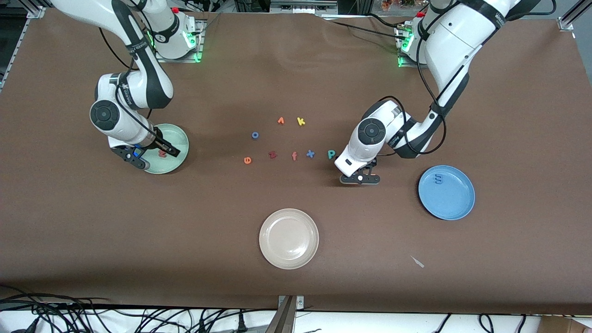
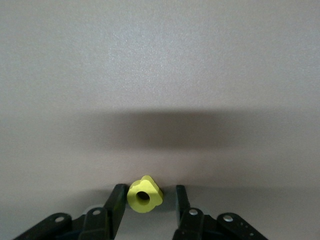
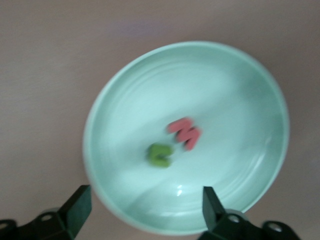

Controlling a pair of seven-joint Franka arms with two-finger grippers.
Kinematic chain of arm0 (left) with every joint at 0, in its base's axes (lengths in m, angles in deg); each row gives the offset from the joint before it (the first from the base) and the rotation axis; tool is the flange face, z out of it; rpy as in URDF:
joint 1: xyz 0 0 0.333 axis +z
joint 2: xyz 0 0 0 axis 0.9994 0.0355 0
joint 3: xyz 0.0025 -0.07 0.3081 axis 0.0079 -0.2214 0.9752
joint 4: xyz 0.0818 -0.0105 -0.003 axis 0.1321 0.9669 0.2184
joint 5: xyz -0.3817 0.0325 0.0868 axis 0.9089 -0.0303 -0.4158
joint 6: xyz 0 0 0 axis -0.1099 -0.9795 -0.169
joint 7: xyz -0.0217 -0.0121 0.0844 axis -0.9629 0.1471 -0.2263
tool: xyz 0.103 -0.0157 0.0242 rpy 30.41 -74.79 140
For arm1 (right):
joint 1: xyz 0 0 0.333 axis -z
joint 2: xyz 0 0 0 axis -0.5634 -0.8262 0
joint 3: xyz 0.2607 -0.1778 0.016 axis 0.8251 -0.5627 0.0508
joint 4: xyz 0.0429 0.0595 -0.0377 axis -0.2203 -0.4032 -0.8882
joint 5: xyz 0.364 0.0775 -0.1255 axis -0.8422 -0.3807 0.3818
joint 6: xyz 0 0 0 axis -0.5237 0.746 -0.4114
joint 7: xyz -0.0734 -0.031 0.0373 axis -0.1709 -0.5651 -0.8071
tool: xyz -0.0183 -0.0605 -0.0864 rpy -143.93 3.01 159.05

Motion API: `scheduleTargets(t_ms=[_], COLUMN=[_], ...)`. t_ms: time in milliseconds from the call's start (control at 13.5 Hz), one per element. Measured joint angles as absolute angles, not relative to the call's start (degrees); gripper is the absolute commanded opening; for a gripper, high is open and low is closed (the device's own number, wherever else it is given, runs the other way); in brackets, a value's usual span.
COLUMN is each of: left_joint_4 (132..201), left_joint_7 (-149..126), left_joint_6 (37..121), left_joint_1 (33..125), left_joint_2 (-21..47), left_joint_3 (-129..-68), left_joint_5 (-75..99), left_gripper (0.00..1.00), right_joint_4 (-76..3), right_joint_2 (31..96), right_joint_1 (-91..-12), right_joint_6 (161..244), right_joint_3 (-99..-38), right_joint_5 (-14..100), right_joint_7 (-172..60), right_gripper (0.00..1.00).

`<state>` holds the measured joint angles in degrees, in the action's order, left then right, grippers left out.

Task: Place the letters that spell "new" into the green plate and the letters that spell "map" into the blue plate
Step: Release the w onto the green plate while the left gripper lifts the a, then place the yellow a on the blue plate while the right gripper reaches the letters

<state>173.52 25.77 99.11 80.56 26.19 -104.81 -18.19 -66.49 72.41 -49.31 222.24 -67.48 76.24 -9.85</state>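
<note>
left gripper (image 1: 360,178) is down at the table, nearer the front camera than the teal p (image 1: 331,154). in the left wrist view the yellow a (image 2: 144,194) sits between its fingers (image 2: 114,202); a sliver of gap shows only on the right side, so jaws are narrowed around it, contact cannot be confirmed. the periwinkle m (image 1: 439,178) lies in the blue plate (image 1: 455,203), toward the left arm's end of the table.

right gripper (image 1: 148,156) hangs over the green plate (image 1: 181,136), jaws spread wide, holding nothing. in the right wrist view the pinkish-red w (image 3: 185,132) and green n (image 3: 160,154) lie in the plate, just beside each other.

orange e (image 1: 248,160) lies on the bare table at the right arm's end of the row, with the dark red z (image 1: 272,155), salmon f (image 1: 294,156) and blue x (image 1: 310,154) running toward the p. beige-white plate (image 1: 289,238) sits nearest the front camera.
</note>
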Motion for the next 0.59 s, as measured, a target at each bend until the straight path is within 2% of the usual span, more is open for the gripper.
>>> scheduleTargets(t_ms=[148,297,445,593], left_joint_4=[173.3,173.3,173.0,170.8], left_joint_7=[25.8,25.8,25.6,23.6], left_joint_6=[99.1,99.1,98.6,92.3], left_joint_1=[80.5,80.4,80.5,81.0], left_joint_2=[26.2,26.2,26.2,26.2], left_joint_3=[-104.8,-104.8,-104.6,-104.2], left_joint_5=[-18.2,-18.5,-19.2,-19.5], left_gripper=[0.16,0.10,0.08,0.08], right_joint_4=[-64.5,-61.8,-57.9,-53.1], right_joint_2=[72.5,71.7,69.2,65.1], right_joint_1=[-49.7,-51.4,-54.6,-57.0], right_joint_6=[222.0,222.0,222.0,222.1], right_joint_3=[-62.5,-58.3,-57.2,-57.2], right_joint_5=[75.7,75.7,75.7,75.7], right_joint_7=[-1.3,7.1,12.1,13.1], right_gripper=[1.00,1.00,1.00,0.99])
